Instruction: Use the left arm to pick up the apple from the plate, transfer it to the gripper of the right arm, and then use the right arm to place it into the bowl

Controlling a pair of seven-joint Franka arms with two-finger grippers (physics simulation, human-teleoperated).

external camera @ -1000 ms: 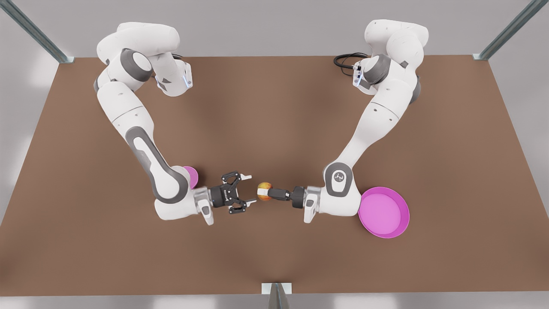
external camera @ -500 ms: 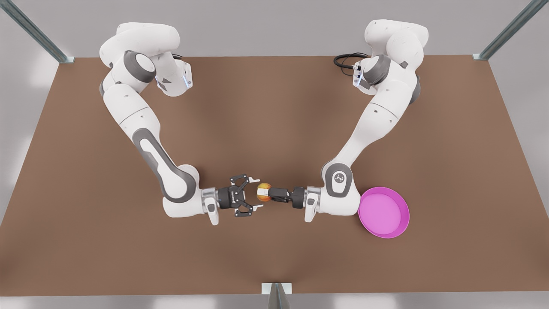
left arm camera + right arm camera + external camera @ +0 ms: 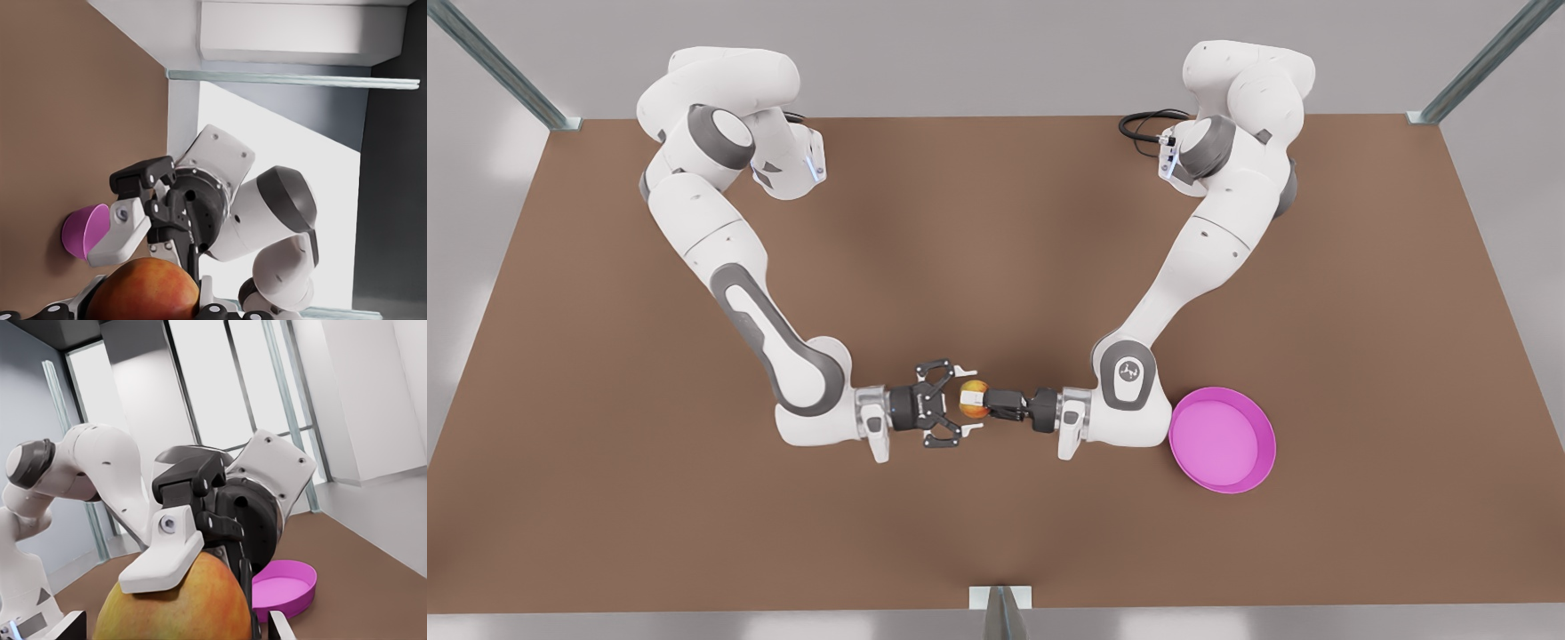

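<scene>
The red-yellow apple [image 3: 975, 396] hangs above the table's middle, with my left gripper [image 3: 970, 400] shut on it; that arm reaches in from the front view's right. In the left wrist view the apple [image 3: 143, 292] sits between its fingertips [image 3: 213, 311]. My right gripper [image 3: 972, 398] comes from the front view's left and is open, its fingers [image 3: 963, 370] standing on either side of the apple. The right wrist view has the apple [image 3: 180, 603] close up under a white pad of the left gripper [image 3: 163, 557]. The pink plate [image 3: 1223, 440] lies at the right. The pink bowl [image 3: 83, 230] appears behind the right arm.
The brown table [image 3: 996, 533] lies bare around both grippers. A black cable [image 3: 1138, 124] coils by the base of the arm at the back right. Metal frame posts [image 3: 1000, 613] stand at the table's edges and corners.
My right arm has moved toward the front view's right, bringing its open fingers from short of the apple to either side of it. The left gripper has kept the apple almost still.
</scene>
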